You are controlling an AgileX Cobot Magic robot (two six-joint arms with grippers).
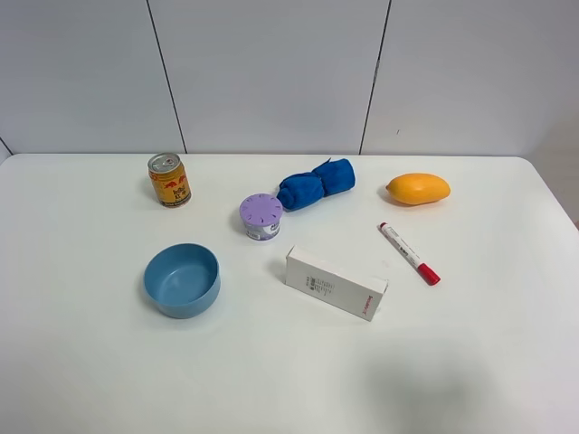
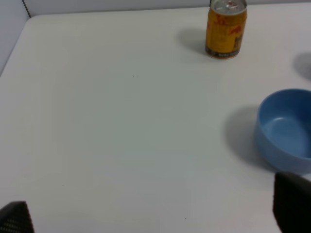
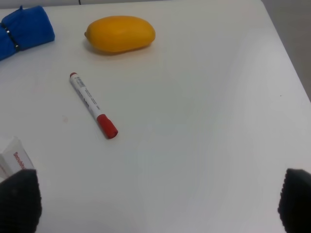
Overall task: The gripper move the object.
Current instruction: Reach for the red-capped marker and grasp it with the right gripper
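The slim white marker pen (image 1: 409, 254) with a red cap lies flat on the white table, right of centre, below the mango. It also shows in the right wrist view (image 3: 93, 105), with the mango above it. My right gripper (image 3: 158, 201) is open and empty; only its two black fingertips (image 3: 19, 199) show, spread wide, short of the pen and not touching it. My left gripper (image 2: 153, 213) is open and empty too, its fingertips (image 2: 291, 204) wide apart, near the blue bowl. Neither arm shows in the exterior high view.
A white box with red lettering at one end (image 1: 336, 283) lies left of the pen. A yellow mango (image 1: 418, 188), a blue cloth roll (image 1: 315, 183), a purple-lidded tub (image 1: 261, 217), a yellow can (image 1: 169, 179) and a blue bowl (image 1: 182, 278) stand about the table.
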